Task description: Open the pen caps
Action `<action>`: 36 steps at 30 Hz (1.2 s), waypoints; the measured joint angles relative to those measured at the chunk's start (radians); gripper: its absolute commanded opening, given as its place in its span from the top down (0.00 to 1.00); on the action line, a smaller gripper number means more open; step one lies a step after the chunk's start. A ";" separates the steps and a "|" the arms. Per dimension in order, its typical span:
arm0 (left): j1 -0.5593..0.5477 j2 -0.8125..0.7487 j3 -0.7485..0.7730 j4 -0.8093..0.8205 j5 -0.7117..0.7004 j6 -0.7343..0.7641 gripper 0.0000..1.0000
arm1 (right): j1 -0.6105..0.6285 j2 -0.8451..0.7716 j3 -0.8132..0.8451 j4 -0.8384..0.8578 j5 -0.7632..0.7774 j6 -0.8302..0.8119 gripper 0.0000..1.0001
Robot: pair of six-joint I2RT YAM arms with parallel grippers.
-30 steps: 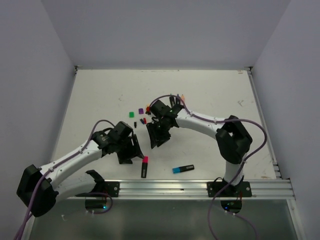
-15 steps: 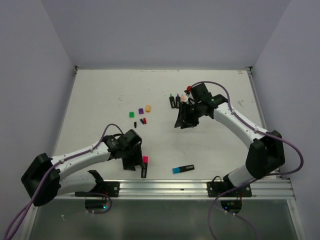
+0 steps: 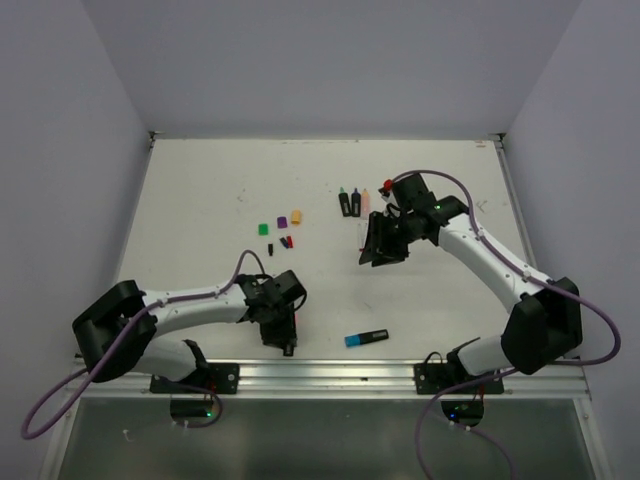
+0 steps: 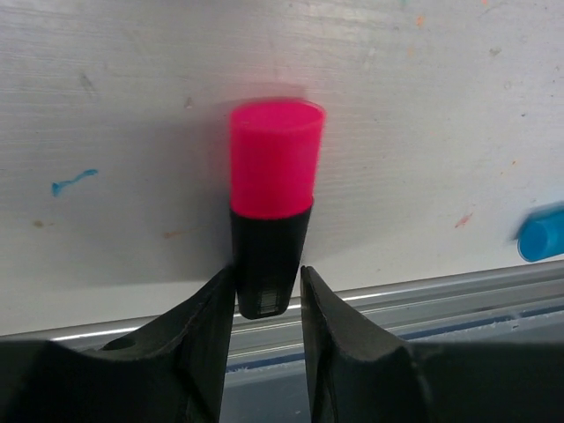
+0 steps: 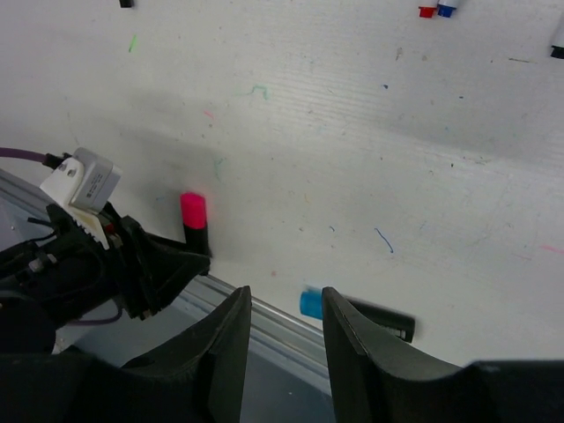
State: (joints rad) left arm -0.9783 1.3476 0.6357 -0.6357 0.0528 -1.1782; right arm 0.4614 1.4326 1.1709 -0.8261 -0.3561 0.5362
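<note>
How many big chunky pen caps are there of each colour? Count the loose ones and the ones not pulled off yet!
Green cap, loose: 1
Purple cap, loose: 1
Orange cap, loose: 1
Pink cap, not pulled off: 1
Blue cap, not pulled off: 1
Total: 5

Overhead looks down from behind — left wrist close, right wrist far, sharing the pink-capped pen.

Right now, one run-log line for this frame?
left gripper: jaws flank pink-capped highlighter barrel, grip unclear | right gripper: open, empty, raised | pink cap: on | blue-capped highlighter: capped, untouched
</note>
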 measured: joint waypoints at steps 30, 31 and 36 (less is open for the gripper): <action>-0.082 -0.161 0.205 0.052 -0.124 0.116 1.00 | 0.068 0.146 0.026 0.168 -0.240 0.057 0.44; -0.082 -0.156 0.217 0.052 -0.119 0.119 1.00 | 0.084 0.157 0.028 0.185 -0.241 0.069 0.46; -0.080 -0.127 0.290 0.058 -0.093 0.146 1.00 | 0.140 0.174 0.039 0.246 -0.251 0.113 0.51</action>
State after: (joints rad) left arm -1.0588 1.2209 0.9253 -0.5781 -0.0406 -1.0321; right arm 0.6014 1.6070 1.2098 -0.5797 -0.6071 0.6487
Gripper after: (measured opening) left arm 0.308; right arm 0.504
